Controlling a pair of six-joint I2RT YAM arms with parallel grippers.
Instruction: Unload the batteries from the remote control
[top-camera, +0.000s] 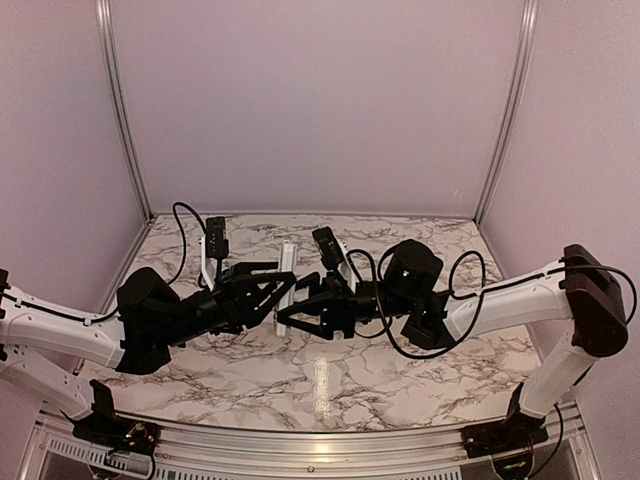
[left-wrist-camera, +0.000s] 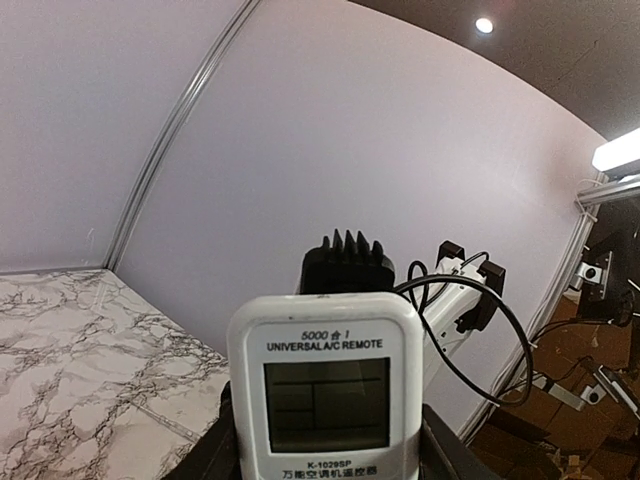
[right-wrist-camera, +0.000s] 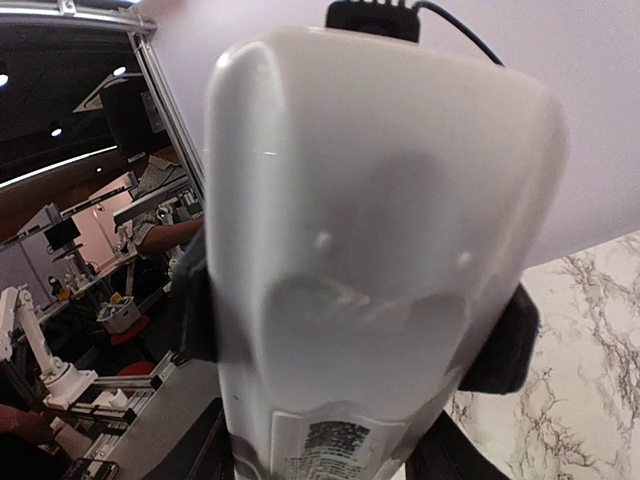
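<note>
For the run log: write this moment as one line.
remote control: held off table | left gripper: shut on it, display side | right gripper: shut on it, back side | batteries: not in view

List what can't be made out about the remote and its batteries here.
- The batteries: visible in no view.
- Buttons of the remote control: left wrist view, cut off by the bottom edge.
- Its back: right wrist view, blurred from closeness; compartment unreadable.
- Top view: fingers cover most of it.
</note>
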